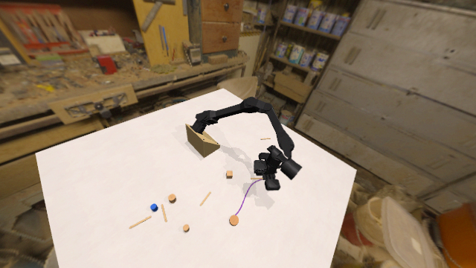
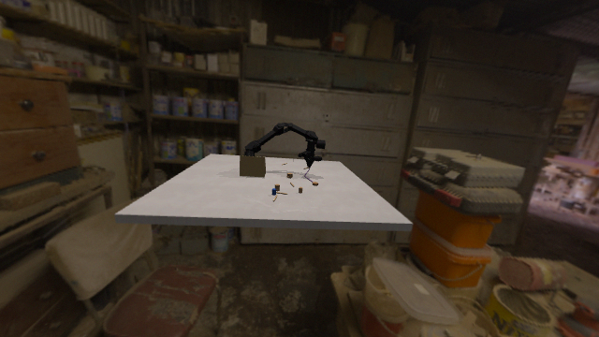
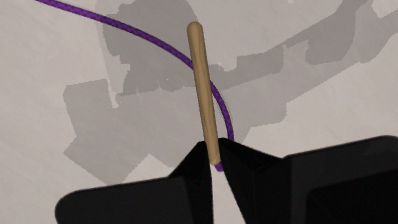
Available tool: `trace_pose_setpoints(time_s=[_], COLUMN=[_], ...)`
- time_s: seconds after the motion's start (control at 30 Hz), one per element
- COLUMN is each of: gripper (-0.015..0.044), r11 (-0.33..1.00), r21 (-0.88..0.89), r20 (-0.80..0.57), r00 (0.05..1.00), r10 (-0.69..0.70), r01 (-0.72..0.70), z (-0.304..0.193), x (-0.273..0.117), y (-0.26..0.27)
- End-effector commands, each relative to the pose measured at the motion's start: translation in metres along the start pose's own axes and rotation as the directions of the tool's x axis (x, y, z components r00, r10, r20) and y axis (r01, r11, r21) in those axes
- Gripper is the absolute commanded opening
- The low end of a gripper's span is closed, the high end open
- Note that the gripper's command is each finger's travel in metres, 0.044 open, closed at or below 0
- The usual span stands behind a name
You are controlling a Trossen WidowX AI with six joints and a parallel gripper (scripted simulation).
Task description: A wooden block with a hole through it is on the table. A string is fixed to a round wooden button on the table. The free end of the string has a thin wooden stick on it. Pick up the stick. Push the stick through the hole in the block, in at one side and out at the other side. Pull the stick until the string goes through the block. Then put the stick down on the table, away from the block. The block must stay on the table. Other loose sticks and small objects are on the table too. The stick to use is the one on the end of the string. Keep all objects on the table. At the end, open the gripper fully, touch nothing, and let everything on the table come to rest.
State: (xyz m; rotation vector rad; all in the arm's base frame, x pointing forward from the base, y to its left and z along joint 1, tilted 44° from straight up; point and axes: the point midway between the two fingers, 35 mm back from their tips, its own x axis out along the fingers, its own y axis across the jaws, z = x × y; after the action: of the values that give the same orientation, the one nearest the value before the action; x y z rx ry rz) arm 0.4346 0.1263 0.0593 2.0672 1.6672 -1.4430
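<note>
Just off nine o'clock from the tool (image 1: 264, 179) (image 2: 309, 167) (image 3: 214, 150), the small wooden block (image 1: 229, 174) (image 2: 289, 175).
Gripped near its string end, the thin wooden stick (image 1: 256, 179) (image 2: 306, 168) (image 3: 201, 90) points its free tip roughly blockward in the top view, apart from it; the purple string (image 1: 243, 202) (image 2: 306, 175) (image 3: 150, 40) trails to the round wooden button (image 1: 233, 220) (image 2: 314, 183) at seven. Hole alignment, unseen here, likely decides the approach.
</note>
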Motion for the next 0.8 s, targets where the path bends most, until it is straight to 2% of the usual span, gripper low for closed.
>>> trace_pose_setpoints(time_s=[0.0, 0.77], gripper=[0.0000, 0.0000], r11=[1.000, 1.000], r21=[0.001, 0.000], r20=[-0.002, -0.004], r00=[1.000, 1.000], r10=[0.005, 0.005], r01=[-0.005, -0.005], z=[-0.007, -0.037], x=[-0.002, -0.002], y=[0.001, -0.002])
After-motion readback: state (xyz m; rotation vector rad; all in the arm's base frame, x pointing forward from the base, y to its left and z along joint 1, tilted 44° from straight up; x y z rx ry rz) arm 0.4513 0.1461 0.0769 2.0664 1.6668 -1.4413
